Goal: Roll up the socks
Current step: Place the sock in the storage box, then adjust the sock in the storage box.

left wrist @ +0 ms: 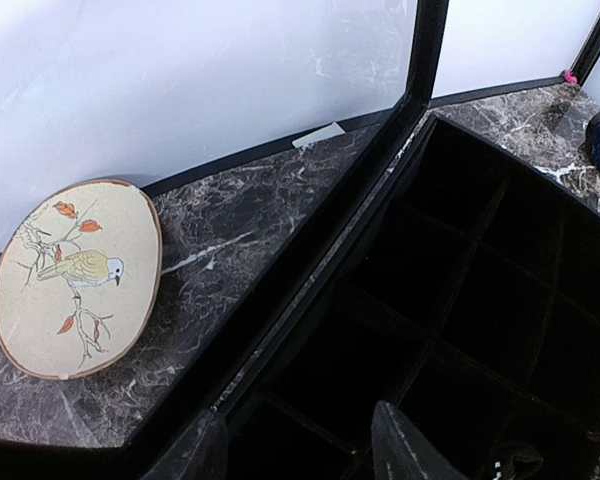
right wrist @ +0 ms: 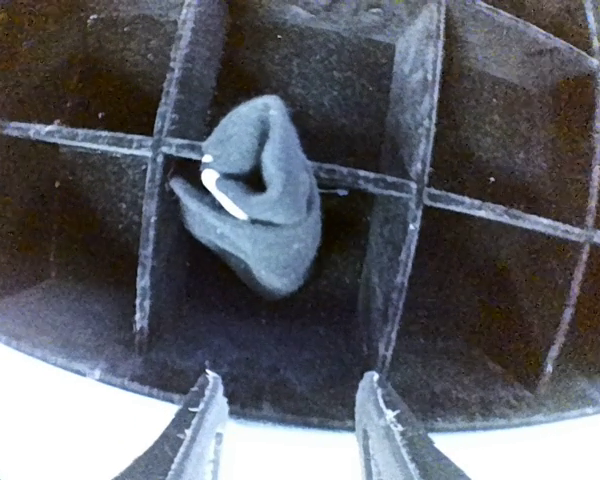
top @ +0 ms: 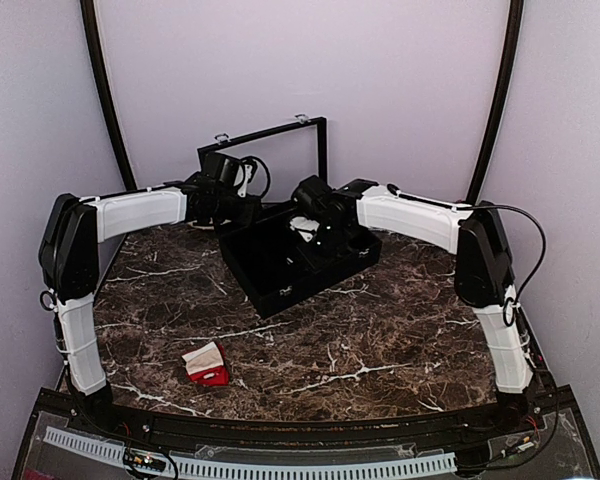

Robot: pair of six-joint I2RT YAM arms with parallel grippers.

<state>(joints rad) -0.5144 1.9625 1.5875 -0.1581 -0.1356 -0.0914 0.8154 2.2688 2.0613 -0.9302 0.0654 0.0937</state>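
A pair of red socks (top: 208, 365) with a cream-white cuff lies folded on the marble table (top: 400, 320) at the front left, far from both arms. The black divided case (top: 280, 270) sits mid-table. My right gripper (right wrist: 290, 420) hangs open and empty over the case's near wall. Just beyond it a rolled fabric bundle (right wrist: 255, 195) rests across a divider; it looks dark grey with a small white strip. My left gripper (left wrist: 300, 445) is open and empty above the case's left rim (left wrist: 310, 250). In the top view both grippers, left (top: 242, 205) and right (top: 325, 240), are at the case.
The case's lid (top: 280, 150) stands upright behind it. A cream oval plate (left wrist: 78, 278) painted with a bird lies on the table left of the case, near the back wall. The case's compartments (left wrist: 480, 280) look dark. White walls enclose the table.
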